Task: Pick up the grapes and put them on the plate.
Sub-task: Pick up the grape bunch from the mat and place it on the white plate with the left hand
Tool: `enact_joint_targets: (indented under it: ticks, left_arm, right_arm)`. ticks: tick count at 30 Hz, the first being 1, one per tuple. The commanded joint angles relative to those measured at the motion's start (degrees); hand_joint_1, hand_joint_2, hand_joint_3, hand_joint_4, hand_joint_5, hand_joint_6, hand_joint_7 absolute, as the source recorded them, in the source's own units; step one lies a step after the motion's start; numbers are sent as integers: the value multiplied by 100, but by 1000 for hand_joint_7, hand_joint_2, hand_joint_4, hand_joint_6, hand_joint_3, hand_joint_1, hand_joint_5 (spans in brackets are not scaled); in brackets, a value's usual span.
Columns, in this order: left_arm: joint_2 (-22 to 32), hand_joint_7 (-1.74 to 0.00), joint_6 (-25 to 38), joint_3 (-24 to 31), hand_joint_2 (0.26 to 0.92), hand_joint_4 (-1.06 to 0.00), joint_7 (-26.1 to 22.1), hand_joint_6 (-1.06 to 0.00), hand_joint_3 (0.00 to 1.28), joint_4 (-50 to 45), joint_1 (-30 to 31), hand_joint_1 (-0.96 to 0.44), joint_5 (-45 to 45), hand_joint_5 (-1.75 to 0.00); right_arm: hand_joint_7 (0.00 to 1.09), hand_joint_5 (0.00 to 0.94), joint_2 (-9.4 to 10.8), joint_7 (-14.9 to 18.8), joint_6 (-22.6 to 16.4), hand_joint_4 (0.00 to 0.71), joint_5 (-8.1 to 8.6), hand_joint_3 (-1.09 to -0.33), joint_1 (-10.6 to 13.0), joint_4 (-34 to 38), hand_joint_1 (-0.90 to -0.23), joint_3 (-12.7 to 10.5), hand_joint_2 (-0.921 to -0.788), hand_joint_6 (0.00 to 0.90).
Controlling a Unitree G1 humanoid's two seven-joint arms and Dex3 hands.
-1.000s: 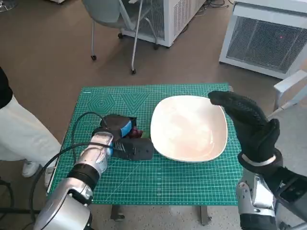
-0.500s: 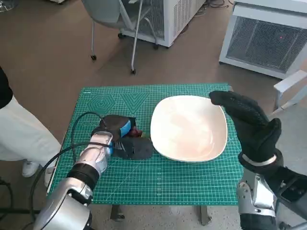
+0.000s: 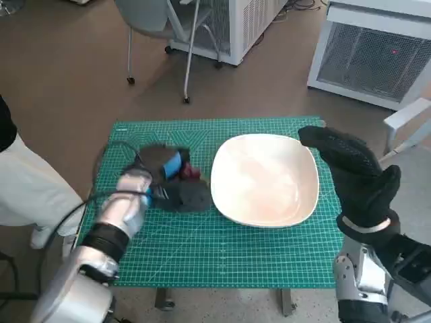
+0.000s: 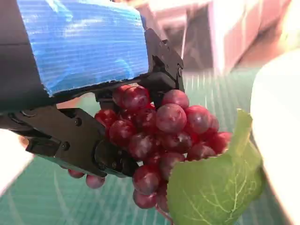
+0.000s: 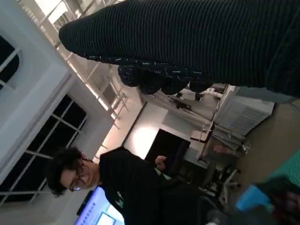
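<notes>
A bunch of dark red grapes (image 4: pixel 159 136) with a green leaf (image 4: pixel 213 187) sits in my left hand (image 3: pixel 172 180), whose black fingers (image 4: pixel 79 140) grip it above the green mat. From the head view only a bit of the grapes (image 3: pixel 190 173) shows beside the blue tape, just left of the white plate (image 3: pixel 266 178). The plate's rim (image 4: pixel 281 140) lies close to the leaf. My right hand (image 3: pixel 350 171), gloved, hovers over the plate's right edge with its fingers together and holds nothing.
The green cutting mat (image 3: pixel 222 249) covers the small table. A person in white trousers (image 3: pixel 30 188) stands at the left, and a person (image 5: pixel 117 183) shows in the right wrist view. A chair (image 3: pixel 168 33) and white cabinets (image 3: pixel 377 54) stand behind the table.
My left hand has closed on the grapes and lifted them a little off the mat; the arm is blurred with motion. The right hand has hardly moved.
</notes>
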Motion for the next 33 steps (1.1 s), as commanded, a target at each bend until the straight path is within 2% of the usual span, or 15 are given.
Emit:
enact_joint_targets:
  ticks: [1,8,13,17,27,33]
  left_arm:
    - [351,-1305,155,212,921,-512,-217,-517,190,-997,241,3,25,-1338]
    - [679,-1297,456,533,921,-519,-570,-526,183,-2326,540,3,93,-1329]
    - [834,-1155,608,731,921,-588,-765,-550,154,-3045,698,5,151,-1354]
    - [872,-1116,679,853,921,-611,-871,-556,143,-3401,770,4,156,-1356]
    - [669,-1158,661,892,921,-648,-901,-532,135,-3677,741,3,240,-1296]
    - [166,-1150,697,646,921,-667,-857,-527,131,-3233,374,3,388,-1289]
  right_arm:
    - [35,0,11,27,54,282,-12,-658,15,72,-670,-12,-921,263]
    - [34,0,39,10,32,281,-19,-659,2,91,-670,-19,-921,263]
    - [33,0,36,17,29,281,-2,-659,-22,116,-670,-42,-921,264]
    - [33,0,33,35,18,282,19,-658,-37,139,-670,-65,-921,264]
    - [32,0,39,67,-6,282,63,-660,-58,153,-669,-115,-921,266]
    - [38,1,13,100,36,283,138,-659,-53,102,-672,-164,-921,282]
